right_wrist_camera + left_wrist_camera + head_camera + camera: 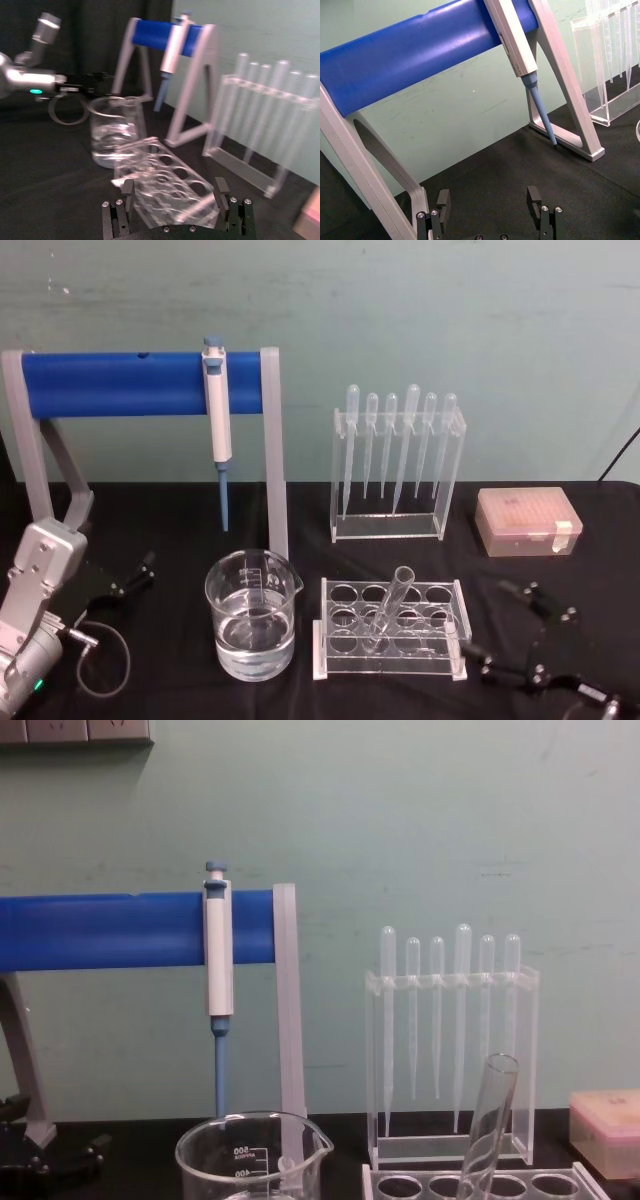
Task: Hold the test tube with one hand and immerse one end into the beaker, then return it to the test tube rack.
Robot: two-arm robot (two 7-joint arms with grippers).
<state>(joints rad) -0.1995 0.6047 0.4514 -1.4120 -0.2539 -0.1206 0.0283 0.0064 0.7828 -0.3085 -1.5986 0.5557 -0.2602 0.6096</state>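
One test tube (388, 608) leaning rim-up in a middle hole of the clear rack (456, 586), just right of the water-filled beaker (216, 592), likely placed so for a short carry between the two. Right gripper (174, 189) low beside the rack, jaws wide apart, holding and touching nothing. Left gripper (489, 200) parked far left, likewise spread and empty.

A pale green painted wall (450, 320), scuffed and faintly scratched, spans the background. A desk (180, 515) covered in matte black cloth meets it in a straight line. Pale wall sockets (75, 730) sit high on the left. A dark cable (622, 455) hangs against the wall at far right. The light is soft and even.
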